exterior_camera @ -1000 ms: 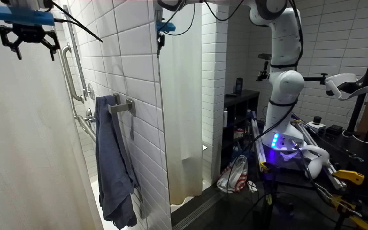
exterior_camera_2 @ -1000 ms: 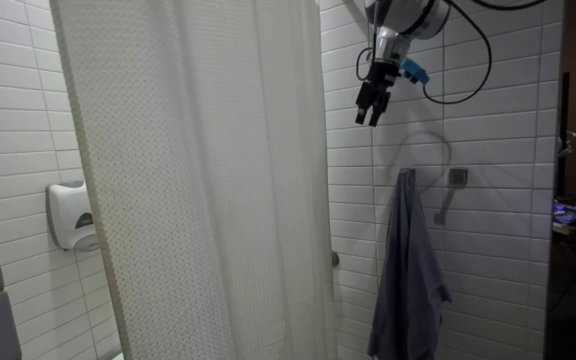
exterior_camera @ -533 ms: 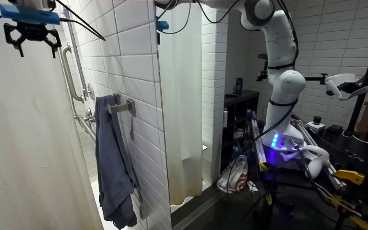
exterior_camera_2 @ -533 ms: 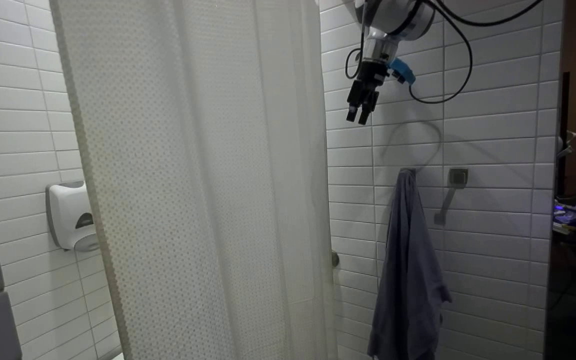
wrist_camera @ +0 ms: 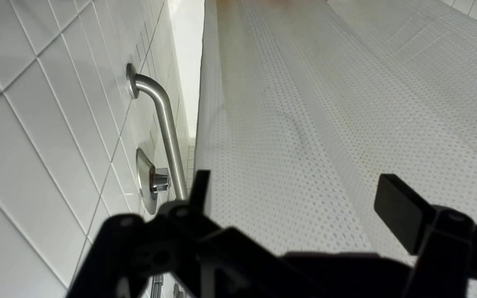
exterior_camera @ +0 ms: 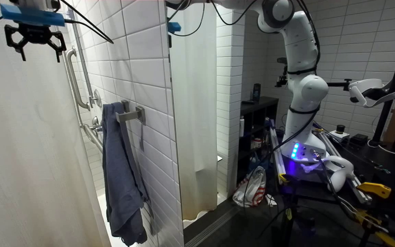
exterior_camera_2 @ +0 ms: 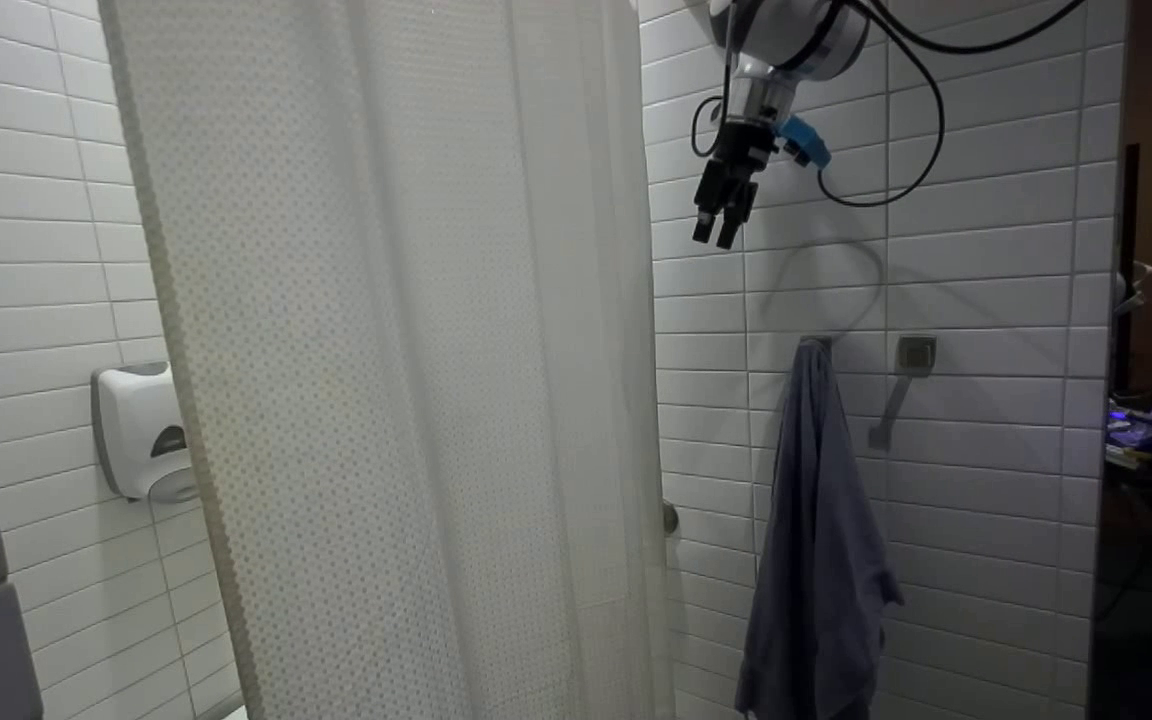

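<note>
Gripper (exterior_camera: pixel 41 59) upper left in an exterior view, jaws wide apart, nothing between them. Nearest thing: white shower curtain (wrist_camera: pixel 288 157), centre to right of the wrist view, hanging spread out; contact can't be told. Progress: no grip made, curtain unheld. Grab bar (wrist_camera: pixel 166 120) left of centre; blue-grey towel (exterior_camera_2: pixel 816 560) hangs lower right, well apart.

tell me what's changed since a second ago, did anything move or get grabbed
The arm carried its jaws slightly toward the picture's left in an exterior view. They stayed open, and nothing was taken hold of or let go. The shower curtain and hanging blue-gray cloth stayed put.
</note>
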{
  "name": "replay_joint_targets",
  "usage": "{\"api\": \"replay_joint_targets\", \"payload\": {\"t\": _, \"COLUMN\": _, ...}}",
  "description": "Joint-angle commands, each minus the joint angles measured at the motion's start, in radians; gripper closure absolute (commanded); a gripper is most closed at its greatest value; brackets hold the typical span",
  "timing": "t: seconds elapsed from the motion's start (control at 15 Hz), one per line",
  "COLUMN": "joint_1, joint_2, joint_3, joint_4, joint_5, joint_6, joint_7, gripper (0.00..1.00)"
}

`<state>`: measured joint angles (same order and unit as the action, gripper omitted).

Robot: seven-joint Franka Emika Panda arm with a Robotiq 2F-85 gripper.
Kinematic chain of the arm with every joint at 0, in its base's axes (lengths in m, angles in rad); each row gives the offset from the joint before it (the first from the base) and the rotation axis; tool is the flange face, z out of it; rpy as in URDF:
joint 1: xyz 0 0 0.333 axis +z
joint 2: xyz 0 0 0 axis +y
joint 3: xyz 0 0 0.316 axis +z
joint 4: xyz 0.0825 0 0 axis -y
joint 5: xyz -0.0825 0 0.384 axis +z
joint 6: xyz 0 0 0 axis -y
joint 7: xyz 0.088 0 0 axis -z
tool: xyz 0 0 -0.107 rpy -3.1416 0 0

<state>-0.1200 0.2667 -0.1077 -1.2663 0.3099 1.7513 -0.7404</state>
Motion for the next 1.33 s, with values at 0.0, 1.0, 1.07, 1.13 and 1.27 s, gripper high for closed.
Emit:
{"api": "replay_joint_targets", "payload": {"t": 0.0, "joint_1": -0.005, "joint_2": 0.026, "joint_3": 0.001, "joint_4": 0.032, "joint_5": 0.005, "joint_6": -0.008, "joint_7": -0.017, "gripper": 0.00}}
{"api": "replay_joint_targets", "payload": {"t": 1.0, "joint_1": -0.130, "joint_2": 0.344, "joint_3": 0.146, "joint_4": 0.453, "joint_5": 0.033, "joint_6": -0.153, "joint_7": -0.123, "gripper": 0.00}}
{"api": "replay_joint_targets", "payload": {"t": 1.07, "joint_1": -0.134, "joint_2": 0.363, "joint_3": 0.155, "joint_4": 0.482, "joint_5": 0.028, "joint_6": -0.170, "joint_7": -0.122, "gripper": 0.00}}
{"api": "replay_joint_targets", "payload": {"t": 1.13, "joint_1": -0.124, "joint_2": 0.376, "joint_3": 0.145, "joint_4": 0.502, "joint_5": 0.033, "joint_6": -0.185, "joint_7": -0.129, "gripper": 0.00}}
{"api": "replay_joint_targets", "payload": {"t": 1.27, "joint_1": -0.119, "joint_2": 0.405, "joint_3": 0.152, "joint_4": 0.546, "joint_5": 0.025, "joint_6": -0.209, "joint_7": -0.136, "gripper": 0.00}}
